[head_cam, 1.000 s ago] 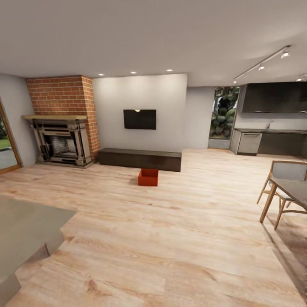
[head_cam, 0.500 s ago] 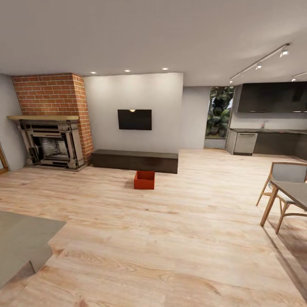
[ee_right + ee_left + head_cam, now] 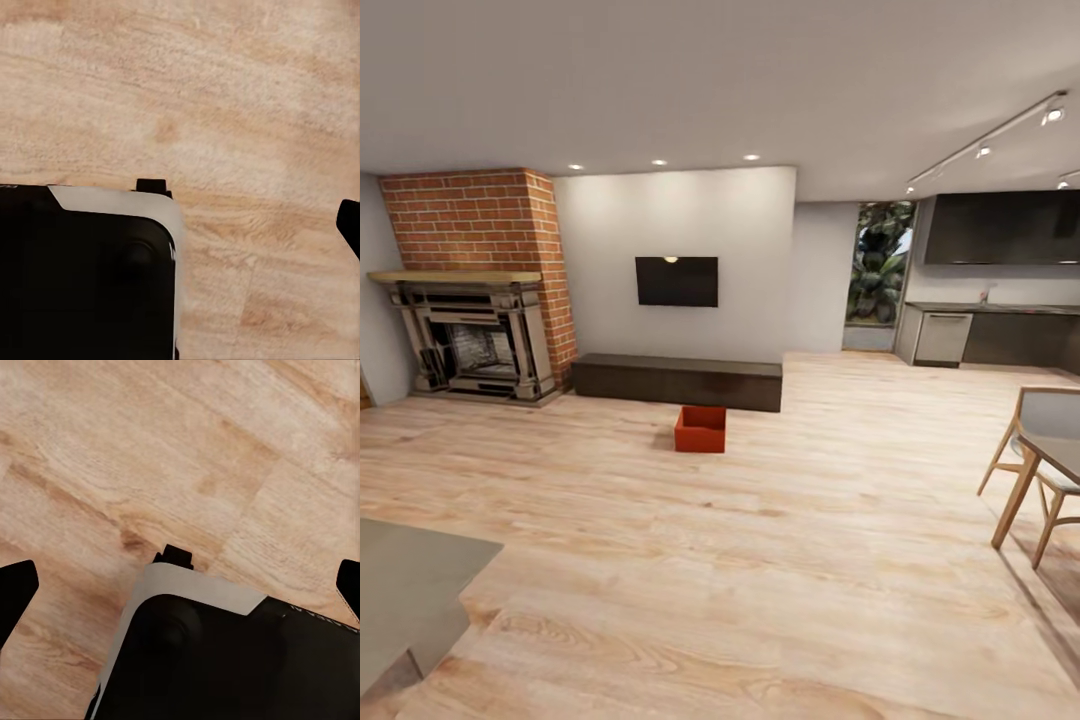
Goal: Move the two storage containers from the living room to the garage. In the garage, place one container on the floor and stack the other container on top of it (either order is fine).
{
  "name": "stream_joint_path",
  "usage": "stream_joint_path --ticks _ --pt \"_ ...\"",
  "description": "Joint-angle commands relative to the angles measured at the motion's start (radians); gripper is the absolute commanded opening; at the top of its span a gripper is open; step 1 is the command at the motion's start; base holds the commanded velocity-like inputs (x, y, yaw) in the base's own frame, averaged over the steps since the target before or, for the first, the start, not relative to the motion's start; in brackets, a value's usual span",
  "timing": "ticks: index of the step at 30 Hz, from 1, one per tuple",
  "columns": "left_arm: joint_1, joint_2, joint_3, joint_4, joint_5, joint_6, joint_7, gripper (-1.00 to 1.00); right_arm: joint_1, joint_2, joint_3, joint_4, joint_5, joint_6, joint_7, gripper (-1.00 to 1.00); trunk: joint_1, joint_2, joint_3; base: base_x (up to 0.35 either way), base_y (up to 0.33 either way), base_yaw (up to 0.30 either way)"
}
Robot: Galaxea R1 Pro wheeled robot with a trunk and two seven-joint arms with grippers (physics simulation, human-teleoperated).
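your left gripper (image 3: 180,585) hangs over the light wood plank floor (image 3: 187,450) with its two dark fingertips (image 3: 16,589) far apart at the picture's edges, nothing between them. beneath it sits the robot's black and white base (image 3: 225,652). on the right wrist view you see one dark fingertip (image 3: 349,223) at the edge over the same planks, so you cannot tell how far the right gripper is spread.

from the head view, a grey slab (image 3: 405,590) lies closest at your left, and a wooden chair (image 3: 1035,455) with a table edge at your right. farther on, one orange-red storage container (image 3: 701,429) rests on the planks, just in front of the long low dark bench (image 3: 678,380). behind that are the black wall tv (image 3: 677,281), the red brick fireplace (image 3: 470,290) to its left, and a dark kitchen counter (image 3: 1000,335) far right.
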Motion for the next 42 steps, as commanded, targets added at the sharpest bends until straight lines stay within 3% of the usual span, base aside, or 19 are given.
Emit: stream_joint_path --ticks 1,42 --pt "-0.001 0.0 0.007 0.001 0.0 -0.003 0.0 1.0 -0.001 0.001 0.008 0.003 -0.007 -0.005 -0.001 1.0 0.001 -0.001 -0.001 0.322 0.074 0.0" --pt "-0.001 0.0 0.007 0.001 0.0 -0.003 0.0 1.0 -0.001 0.004 0.006 0.003 -0.009 -0.005 -0.002 1.0 0.001 -0.001 -0.001 0.322 0.081 0.023"
